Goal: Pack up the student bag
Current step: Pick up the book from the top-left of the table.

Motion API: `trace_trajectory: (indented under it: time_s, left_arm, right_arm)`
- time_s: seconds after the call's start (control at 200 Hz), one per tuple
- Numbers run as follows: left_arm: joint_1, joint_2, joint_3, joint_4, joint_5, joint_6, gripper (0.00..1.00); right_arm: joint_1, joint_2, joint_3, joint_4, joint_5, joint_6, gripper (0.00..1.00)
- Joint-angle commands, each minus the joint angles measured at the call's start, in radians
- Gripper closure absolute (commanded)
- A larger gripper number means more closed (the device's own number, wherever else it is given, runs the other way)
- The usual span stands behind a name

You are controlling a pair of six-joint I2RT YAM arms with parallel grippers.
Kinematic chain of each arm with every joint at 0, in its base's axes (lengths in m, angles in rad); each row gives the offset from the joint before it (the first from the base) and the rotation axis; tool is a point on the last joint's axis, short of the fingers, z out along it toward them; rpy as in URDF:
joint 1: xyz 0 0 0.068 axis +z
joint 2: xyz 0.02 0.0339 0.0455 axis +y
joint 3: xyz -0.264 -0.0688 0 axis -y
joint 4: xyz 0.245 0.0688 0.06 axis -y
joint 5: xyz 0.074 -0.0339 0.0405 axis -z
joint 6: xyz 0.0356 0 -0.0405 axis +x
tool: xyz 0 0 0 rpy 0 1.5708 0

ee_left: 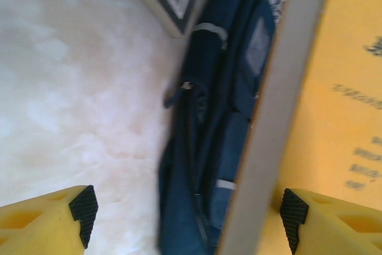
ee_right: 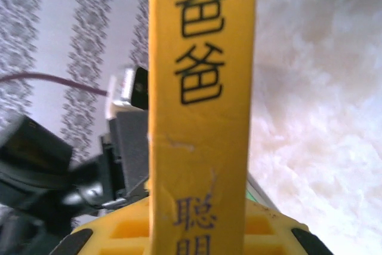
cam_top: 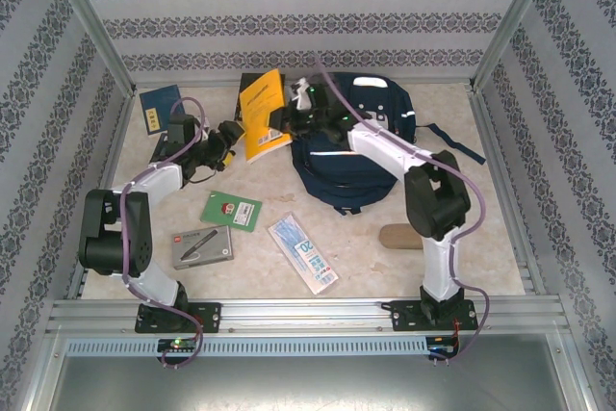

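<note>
Nearest, one pen box [cam_top: 202, 245], one green booklet [cam_top: 231, 210] and one white-blue packet [cam_top: 302, 253] are noted flat on the table [cam_top: 462, 238]. Farther back, both arms are stretched toward one yellow book [cam_top: 262, 113]. The left gripper [cam_top: 234, 134] is released. The right gripper [cam_top: 282, 122] is clenched on the spine, lettered "爸爸". The student bag [cam_top: 361, 146] is laid just beside the yellow book, on its right.

yellow book [cam_top: 262, 115] beside bag [cam_top: 339, 178], table [cam_top: 371, 238] ctr free
</note>
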Motion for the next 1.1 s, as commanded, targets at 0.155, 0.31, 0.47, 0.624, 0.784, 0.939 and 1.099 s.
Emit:
trace_trajectory:
  time_s: [0.155,0.31,0.47,0.624,0.784,0.939,1.099]
  left_arm:
    - [-0.033,-0.044,0.028,0.293,0.111,-0.226,0.15]
    - [-0.052,-0.041,0.060,0.335,0.133,-0.269,0.16]
    - [-0.053,-0.085,0.043,0.325,0.075,-0.285,0.16]
    - [-0.053,-0.145,0.067,0.201,0.015,-0.226,0.14]
    - [-0.054,-0.139,0.106,0.201,0.050,-0.224,0.13]
    - [-0.062,-0.116,0.112,0.215,0.072,-0.228,0.13]
    - [-0.063,-0.116,0.116,0.136,0.061,-0.171,0.13]
  right_arm:
    - [-0.034,-0.063,-0.029,0.348,-0.133,0.185,1.00]
    - [-0.036,-0.051,-0.029,0.376,-0.141,0.209,1.00]
    - [-0.050,-0.067,-0.054,0.382,-0.114,0.212,1.00]
    - [-0.080,-0.126,-0.117,0.318,-0.015,0.161,1.00]
    - [-0.086,-0.104,-0.119,0.348,-0.056,0.187,1.00]
    - [-0.058,-0.080,-0.070,0.371,-0.109,0.189,1.00]
    - [-0.053,-0.085,-0.057,0.393,-0.127,0.196,1.00]
